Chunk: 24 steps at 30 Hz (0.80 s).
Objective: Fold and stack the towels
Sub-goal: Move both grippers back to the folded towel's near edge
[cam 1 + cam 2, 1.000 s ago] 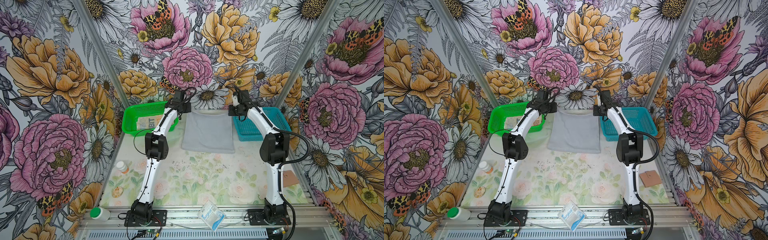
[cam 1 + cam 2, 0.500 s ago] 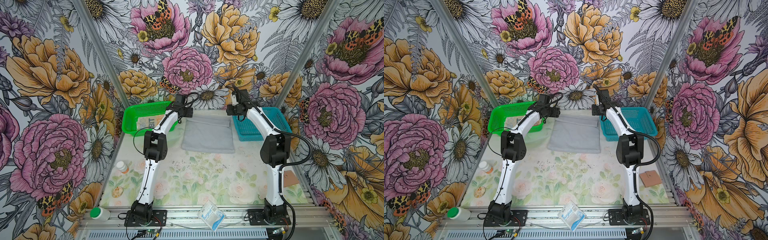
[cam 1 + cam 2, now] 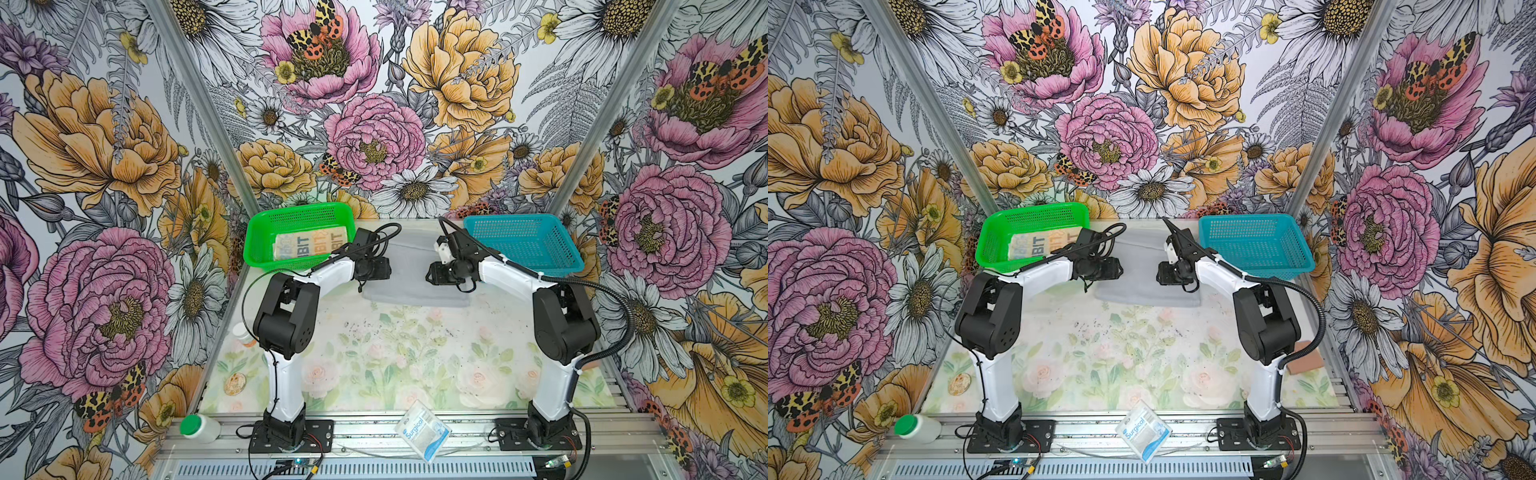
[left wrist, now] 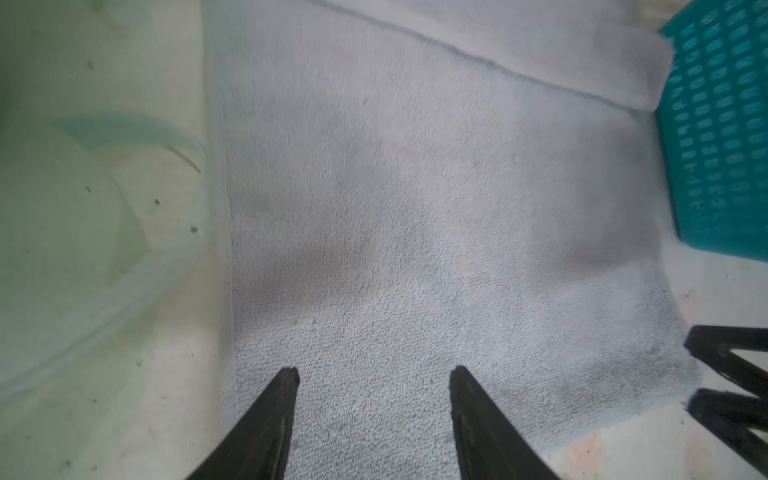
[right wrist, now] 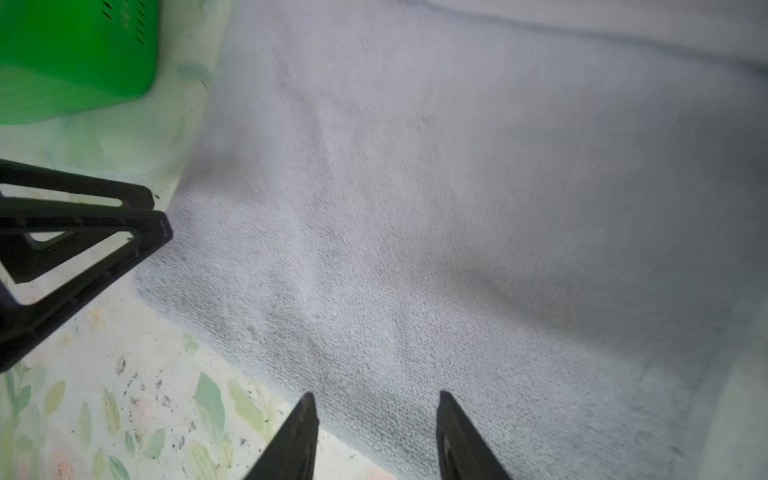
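- The left pincer (image 4: 374, 374) stands with its jaws apart and nothing between them. Its tips are over the grey towel (image 4: 415, 208), close to the towel's left edge.
- The right pincer (image 5: 376, 397) is likewise parted and grips nothing. Its tips hang over the towel's near edge, by the right corner.
- Whether either pair of tips touches the cloth cannot be told.
- In both top views the two pincers face each other across the grey towel (image 3: 409, 270), left pincer (image 3: 384, 268) and right pincer (image 3: 432, 272) well apart.
- The grey towel (image 3: 1142, 286) lies flat on the worktop (image 3: 395, 353) at the back, between the two baskets. A straight line runs across it near its far edge; fold or hem, I cannot tell.
- Just left of it sits the green basket (image 3: 299, 210), with the RABBIT towel (image 3: 309, 245) lying folded inside.
- Just right sits the teal basket (image 3: 519, 218), its corner touching the grey towel in the left wrist view.
- On the front rail lie a Surgical packet (image 3: 422, 430) and, far left, a white bottle (image 3: 199, 428) with a green cap.
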### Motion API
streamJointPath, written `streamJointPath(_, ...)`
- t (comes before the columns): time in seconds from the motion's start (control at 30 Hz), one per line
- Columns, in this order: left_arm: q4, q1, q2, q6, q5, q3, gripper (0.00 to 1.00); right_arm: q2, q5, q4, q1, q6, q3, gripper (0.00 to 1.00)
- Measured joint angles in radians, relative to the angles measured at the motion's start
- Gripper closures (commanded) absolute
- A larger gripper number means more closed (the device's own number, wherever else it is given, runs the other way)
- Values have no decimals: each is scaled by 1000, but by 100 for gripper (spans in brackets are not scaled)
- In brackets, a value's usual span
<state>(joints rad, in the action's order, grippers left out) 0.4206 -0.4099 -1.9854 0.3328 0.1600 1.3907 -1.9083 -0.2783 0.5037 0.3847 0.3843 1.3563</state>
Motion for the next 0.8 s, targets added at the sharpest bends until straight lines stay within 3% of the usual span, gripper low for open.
streamJointPath(0.3,-74,-63,31,85,-26,-152,38,9,-9,-85,-6,19,-114,52)
streamJointPath(0.8,-79,-177,361,246,-96,-543,34,252,-103,-97,2,62,-438,54)
